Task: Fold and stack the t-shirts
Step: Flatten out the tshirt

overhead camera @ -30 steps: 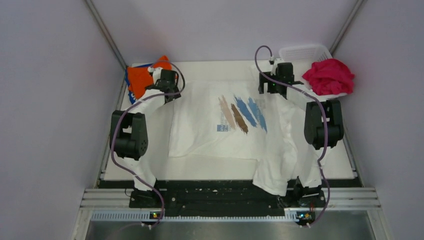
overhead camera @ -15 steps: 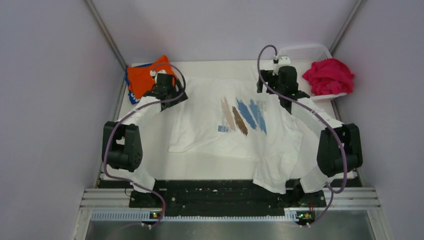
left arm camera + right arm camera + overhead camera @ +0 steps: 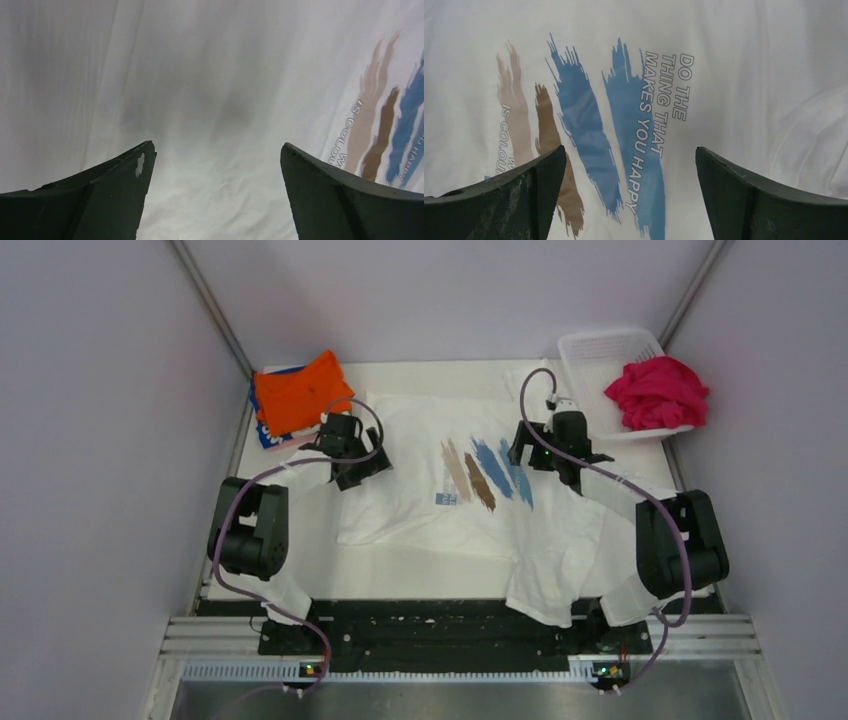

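The white t-shirt (image 3: 420, 495) with blue and brown brush strokes lies spread on the table, print up; its lower right part hangs over the near edge. My left gripper (image 3: 358, 468) is open and empty above the shirt's left side (image 3: 215, 100). My right gripper (image 3: 535, 455) is open and empty above the print's right edge (image 3: 624, 130). An orange t-shirt (image 3: 298, 392) lies folded on a blue-patterned one (image 3: 262, 430) at the back left. A magenta-pink t-shirt (image 3: 657, 392) sits bunched in the basket.
A white plastic mesh basket (image 3: 600, 348) stands at the back right corner. Grey walls close in on both sides. A black rail (image 3: 440, 625) runs along the near edge of the table.
Both grippers have drawn back from the shirt's far edge toward the near side and now hover over the shirt. The shirt's top edge lies flat on the table.
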`<state>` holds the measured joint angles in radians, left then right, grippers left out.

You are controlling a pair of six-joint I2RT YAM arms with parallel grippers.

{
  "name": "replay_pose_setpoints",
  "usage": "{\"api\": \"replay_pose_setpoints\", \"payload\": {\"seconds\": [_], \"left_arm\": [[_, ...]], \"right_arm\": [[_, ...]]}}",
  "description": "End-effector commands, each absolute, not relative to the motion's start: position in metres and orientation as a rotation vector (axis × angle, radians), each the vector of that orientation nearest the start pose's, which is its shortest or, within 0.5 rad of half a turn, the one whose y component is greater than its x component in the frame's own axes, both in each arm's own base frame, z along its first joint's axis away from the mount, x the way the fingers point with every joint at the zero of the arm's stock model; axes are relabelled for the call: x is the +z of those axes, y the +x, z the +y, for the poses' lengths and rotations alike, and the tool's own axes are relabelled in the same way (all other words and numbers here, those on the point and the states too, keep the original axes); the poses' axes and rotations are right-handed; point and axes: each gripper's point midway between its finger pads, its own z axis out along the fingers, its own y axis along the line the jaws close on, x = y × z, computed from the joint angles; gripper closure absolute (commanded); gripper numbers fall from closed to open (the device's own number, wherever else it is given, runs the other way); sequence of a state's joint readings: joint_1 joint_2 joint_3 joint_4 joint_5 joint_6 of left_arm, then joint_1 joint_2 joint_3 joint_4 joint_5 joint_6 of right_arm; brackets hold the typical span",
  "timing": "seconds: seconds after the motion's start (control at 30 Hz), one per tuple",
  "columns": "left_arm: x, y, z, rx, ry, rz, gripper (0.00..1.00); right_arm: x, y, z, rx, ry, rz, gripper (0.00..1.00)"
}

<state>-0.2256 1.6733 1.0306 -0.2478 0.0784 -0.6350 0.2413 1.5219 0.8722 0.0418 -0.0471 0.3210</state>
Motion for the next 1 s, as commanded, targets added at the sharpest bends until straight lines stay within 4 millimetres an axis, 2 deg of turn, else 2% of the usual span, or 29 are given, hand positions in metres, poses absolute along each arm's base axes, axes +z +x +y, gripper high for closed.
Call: {"api": "replay_pose_setpoints", "payload": {"seconds": [0.0, 0.13, 0.3, 0.4, 0.53, 0.63, 0.73, 0.83, 0.97], "left_arm": [[0.049, 0.389, -0.119, -0.385, -0.538, 2.497, 0.01], [0.034, 0.370, -0.095, -0.244, -0.596, 2.537, 0.01], [0.025, 0.344, -0.065, -0.145, -0.704, 2.543, 0.01], [0.026, 0.334, -0.050, -0.103, -0.754, 2.527, 0.01], [0.033, 0.329, -0.032, -0.024, -0.787, 2.493, 0.01], [0.043, 0.329, -0.024, 0.009, -0.795, 2.472, 0.01], [0.058, 0.336, -0.028, -0.032, -0.772, 2.445, 0.01], [0.079, 0.349, -0.036, -0.103, -0.731, 2.410, 0.01], [0.104, 0.369, -0.052, -0.214, -0.671, 2.365, 0.01]], "right_arm": [[0.085, 0.409, 0.133, 0.417, 0.075, 2.232, 0.01], [0.066, 0.410, 0.138, 0.424, 0.074, 2.277, 0.01], [0.046, 0.406, 0.160, 0.458, 0.017, 2.333, 0.01], [0.037, 0.400, 0.172, 0.486, -0.009, 2.364, 0.01], [0.036, 0.396, 0.193, 0.530, -0.061, 2.369, 0.01], [0.042, 0.396, 0.203, 0.532, -0.089, 2.363, 0.01], [0.062, 0.406, 0.200, 0.501, -0.067, 2.317, 0.01], [0.091, 0.418, 0.190, 0.424, -0.020, 2.259, 0.01], [0.105, 0.423, 0.162, 0.281, 0.076, 2.262, 0.01]]}}
